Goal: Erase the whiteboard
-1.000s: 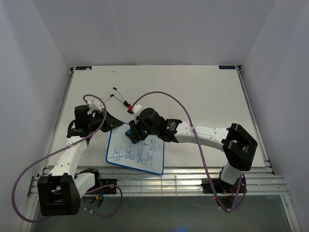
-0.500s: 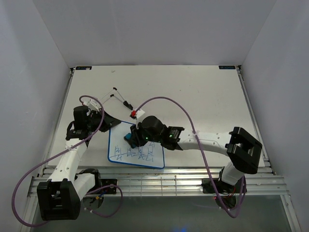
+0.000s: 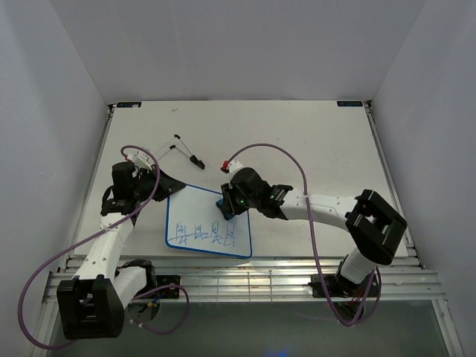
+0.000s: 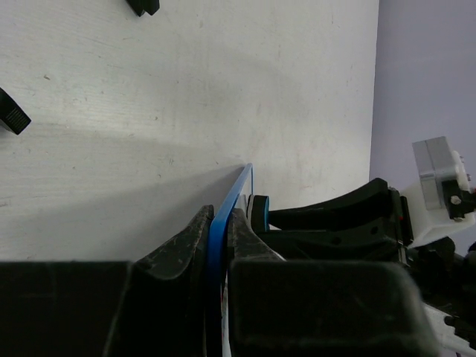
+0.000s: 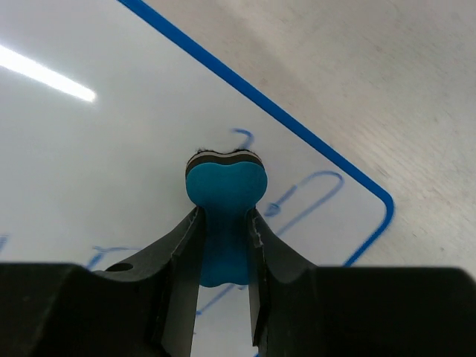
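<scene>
Whiteboard (image 3: 195,212), one: it is held tilted near the table's front edge, its far edge raised, between the two arms. Its far half reads bare white, and one band of blue scribbles (image 3: 201,234) runs along the near side, so we judge the erasing part done.

Left gripper (image 4: 221,219), one: its jaws are closed tight on the board's blue rim at the far left corner. We judge this pins the board against the push of wiping.

Eraser (image 5: 225,182), one, blue, bone-shaped: it stands pad-down on the board by the right edge, touching a marker loop.

Right gripper (image 5: 223,238), one: its fingers are narrowed onto the eraser's waist from both sides, leaving the pad free to bear down.

Loose items: we count two small black pieces (image 3: 197,161) beyond the board and apart from it; we cannot tell what they are.
</scene>
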